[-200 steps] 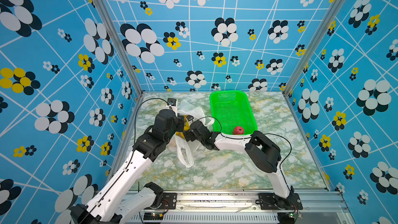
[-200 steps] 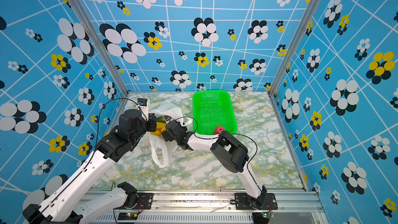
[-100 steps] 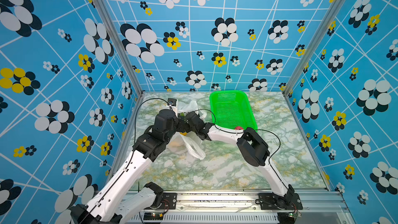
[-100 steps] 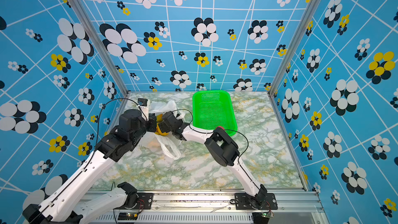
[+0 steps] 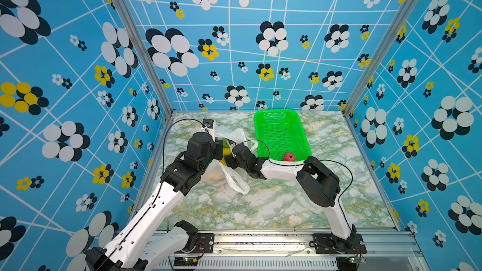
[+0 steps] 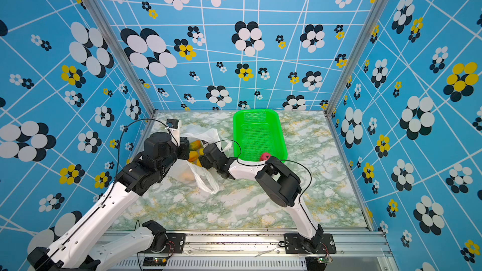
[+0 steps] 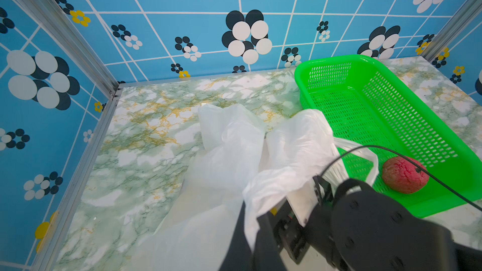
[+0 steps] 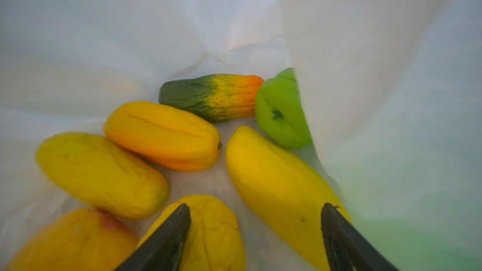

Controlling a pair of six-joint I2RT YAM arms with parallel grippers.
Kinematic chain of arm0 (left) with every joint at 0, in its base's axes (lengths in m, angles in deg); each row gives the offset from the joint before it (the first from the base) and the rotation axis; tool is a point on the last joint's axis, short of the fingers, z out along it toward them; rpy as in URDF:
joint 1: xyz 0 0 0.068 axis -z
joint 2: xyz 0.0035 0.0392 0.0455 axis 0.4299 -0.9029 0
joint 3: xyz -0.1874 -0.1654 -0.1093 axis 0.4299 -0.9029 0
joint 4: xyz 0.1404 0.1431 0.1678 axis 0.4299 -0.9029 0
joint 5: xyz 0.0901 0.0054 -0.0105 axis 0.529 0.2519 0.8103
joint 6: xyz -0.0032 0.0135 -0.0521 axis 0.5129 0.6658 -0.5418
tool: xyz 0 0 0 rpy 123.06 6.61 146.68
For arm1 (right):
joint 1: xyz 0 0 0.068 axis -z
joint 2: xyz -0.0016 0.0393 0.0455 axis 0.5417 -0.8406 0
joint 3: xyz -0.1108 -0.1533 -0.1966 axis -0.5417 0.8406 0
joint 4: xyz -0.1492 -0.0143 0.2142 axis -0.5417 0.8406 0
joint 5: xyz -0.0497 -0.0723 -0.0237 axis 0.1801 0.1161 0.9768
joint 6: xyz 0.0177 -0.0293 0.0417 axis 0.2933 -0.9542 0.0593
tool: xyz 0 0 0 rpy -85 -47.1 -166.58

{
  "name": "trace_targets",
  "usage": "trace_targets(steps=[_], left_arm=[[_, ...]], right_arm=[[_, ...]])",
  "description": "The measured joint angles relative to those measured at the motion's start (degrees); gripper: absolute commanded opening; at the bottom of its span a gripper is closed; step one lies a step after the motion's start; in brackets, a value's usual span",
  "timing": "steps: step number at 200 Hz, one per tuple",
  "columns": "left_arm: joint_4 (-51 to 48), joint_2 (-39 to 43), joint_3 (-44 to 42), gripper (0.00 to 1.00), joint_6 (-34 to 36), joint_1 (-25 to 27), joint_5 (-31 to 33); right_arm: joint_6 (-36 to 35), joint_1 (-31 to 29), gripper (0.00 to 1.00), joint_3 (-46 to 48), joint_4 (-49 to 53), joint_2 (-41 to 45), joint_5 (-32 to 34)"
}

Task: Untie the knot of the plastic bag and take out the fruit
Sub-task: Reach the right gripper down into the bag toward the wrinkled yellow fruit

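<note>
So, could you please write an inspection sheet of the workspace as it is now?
Surface: marbled tabletop, bare at the front.
Job's things: plastic bag open; yellow, orange and green fruit inside; red fruit in green basket.
Clutter: nothing seen.
Grippers: left gripper shut on the bag's rim; right gripper inside the bag, fingers apart above yellow fruit.
Cables: black cable loops at each wrist.
Surroundings: blue flowered walls, aluminium frame.

The white left arm [image 5: 167,196] reached toward the table's far left corner, its black left gripper [image 5: 220,149] closed tight on the thin white plastic bag [image 7: 229,152]. The white right arm [image 5: 281,172] bent leftward; its black right gripper [image 8: 253,207] had fingers apart.
</note>
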Motion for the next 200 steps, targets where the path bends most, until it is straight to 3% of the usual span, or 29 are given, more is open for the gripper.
trace_targets(steps=[64,96,115,138,200], left_arm=[[0.2,1.6,0.0,0.0,0.0,-0.2,-2.2],[0.5,3.1,-0.3,0.0,0.0,-0.3,-3.9],[0.5,3.5,-0.4,0.0,0.0,-0.3,-4.5],[0.6,3.5,-0.7,0.0,0.0,-0.3,-5.0],[0.6,3.5,-0.7,0.0,0.0,-0.3,-5.6]], right_arm=[[1.0,-11.3,0.71,1.0,-0.3,0.7,0.7],[3.2,-14.6,0.82,-4.5,2.3,-2.4,1.4],[3.5,-14.6,0.93,-7.1,4.5,-3.8,3.9],[3.6,-13.4,0.98,-8.5,6.9,-4.6,7.2],[3.3,-6.8,0.98,-8.4,10.8,-4.7,10.3]])
